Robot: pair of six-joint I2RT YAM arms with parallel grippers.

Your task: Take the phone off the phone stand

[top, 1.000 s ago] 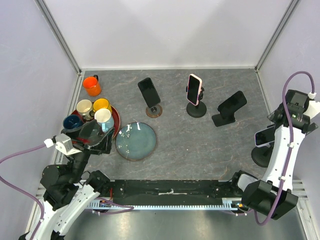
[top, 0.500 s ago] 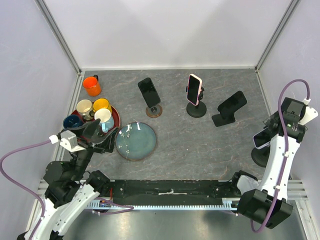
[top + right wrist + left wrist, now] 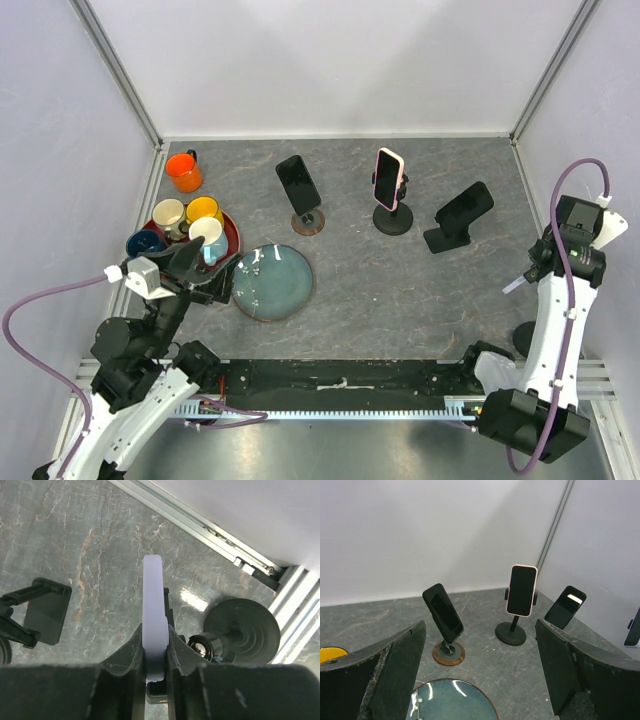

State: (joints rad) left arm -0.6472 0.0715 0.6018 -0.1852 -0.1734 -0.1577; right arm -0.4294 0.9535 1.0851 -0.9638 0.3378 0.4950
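Tabletop [image 3: 400, 290] veined grey, white-walled, phone [image 3: 153, 600] in right pincer [image 3: 154, 649]

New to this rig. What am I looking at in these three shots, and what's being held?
Two robot arms, each ending in two fingers, are bolted to the near edge of a grey table. The overhead picture looks down on both; the other two come from a camera on each wrist. The right fingers pinch a lavender phone edge-on, still on its black stand. The left fingers are open, holding nothing. On the table: a black phone, a pink phone and a second black phone, each on a stand, plus a blue plate, a red tray of mugs and an orange mug.
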